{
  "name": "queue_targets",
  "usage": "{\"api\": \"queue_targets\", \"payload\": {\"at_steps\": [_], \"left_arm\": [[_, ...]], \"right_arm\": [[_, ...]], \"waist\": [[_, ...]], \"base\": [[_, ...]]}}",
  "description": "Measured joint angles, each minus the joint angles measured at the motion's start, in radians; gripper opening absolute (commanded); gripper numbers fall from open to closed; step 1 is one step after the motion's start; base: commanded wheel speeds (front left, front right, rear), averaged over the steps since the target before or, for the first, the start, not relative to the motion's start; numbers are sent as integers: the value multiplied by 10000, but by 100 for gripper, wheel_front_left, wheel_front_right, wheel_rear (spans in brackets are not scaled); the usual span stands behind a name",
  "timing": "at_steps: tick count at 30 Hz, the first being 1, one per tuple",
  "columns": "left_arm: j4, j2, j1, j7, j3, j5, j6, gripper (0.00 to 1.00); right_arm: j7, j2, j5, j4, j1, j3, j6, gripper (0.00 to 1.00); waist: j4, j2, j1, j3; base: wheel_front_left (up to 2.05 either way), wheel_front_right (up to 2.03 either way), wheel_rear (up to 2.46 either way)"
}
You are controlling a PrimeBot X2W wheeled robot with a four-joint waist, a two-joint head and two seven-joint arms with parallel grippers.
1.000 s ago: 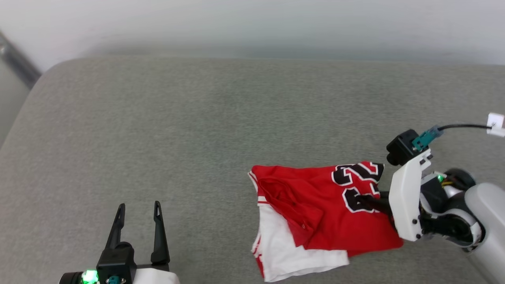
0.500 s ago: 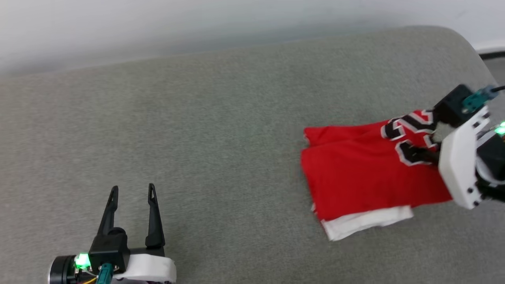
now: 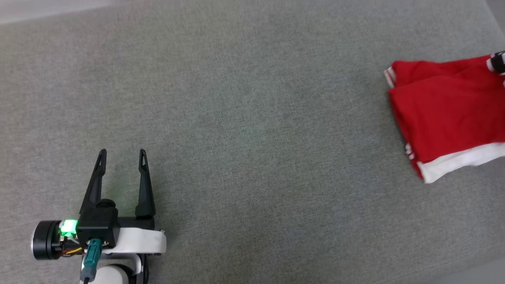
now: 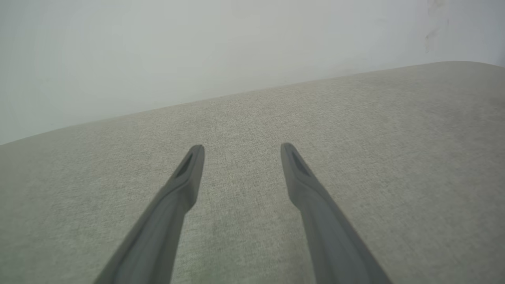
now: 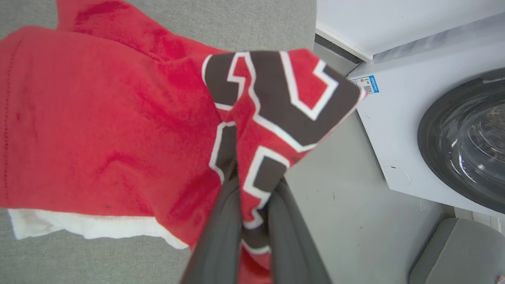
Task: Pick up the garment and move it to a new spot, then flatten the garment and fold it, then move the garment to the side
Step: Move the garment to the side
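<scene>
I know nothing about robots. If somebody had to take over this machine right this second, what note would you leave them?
Left gripper: jaws open, holding nothing, over the grey cushion.
Right gripper: jaws shut on the red jersey, pinching its numbered corner.
Jersey: a folded-looking bundle lying near the cushion's right end; the gripped corner is out over the floor, beside a washing machine.
Done: picked up and apparently folded.
Left: set it down at the side, then release.
</scene>
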Motion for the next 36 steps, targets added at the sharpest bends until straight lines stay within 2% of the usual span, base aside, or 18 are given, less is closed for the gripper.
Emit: {"api": "queue_targets", "payload": {"at_steps": [9,14,15,19,25,27,31,34,36], "left_arm": [[-238,178,-489,0,-140,33,10,100],[-383,236,-543,0,-226,82,109,100],[-380,232,-546,0,-278,79,186,100],[-343,157,-540,0,-353,12,286,100],[-276,-52,-236,2,-493,-92,430,100],[-278,-115,-99,0,-529,-115,491,100],[-290,-221,271,0,-518,-182,583,100],[-282,-265,547,0,-464,-207,642,100],[-263,-301,700,0,-445,-261,662,100]], "right_arm": [[-1005,98,-867,2679,-1046,-621,0,0],[-1480,598,-1164,3703,-1291,-1072,-2,0],[-1883,874,-1434,4117,-1300,-1235,0,100],[-2633,901,-2311,4615,-1519,-1455,-2,100],[-4629,1097,-3818,4736,-1732,-2075,-2,100],[-5350,1331,-4021,4742,-1731,-2573,-2,100],[-6991,1802,-5183,4381,-1589,-3281,-2,100],[-8107,2454,-5845,3929,-1252,-4046,-2,100],[-8475,2915,-6144,3561,-806,-4445,-2,100]], "waist": [[73,0,0,975],[119,0,1,1282],[152,0,1,1281],[228,0,0,1014],[422,0,0,274],[500,0,-1,-5],[667,0,-1,-553],[804,0,-1,-926],[909,0,-1,-1161]], "base": [[0,0,0],[0,0,0],[0,0,0],[0,0,0],[0,0,0],[0,0,0],[0,0,0],[0,0,0],[0,0,0]]}}
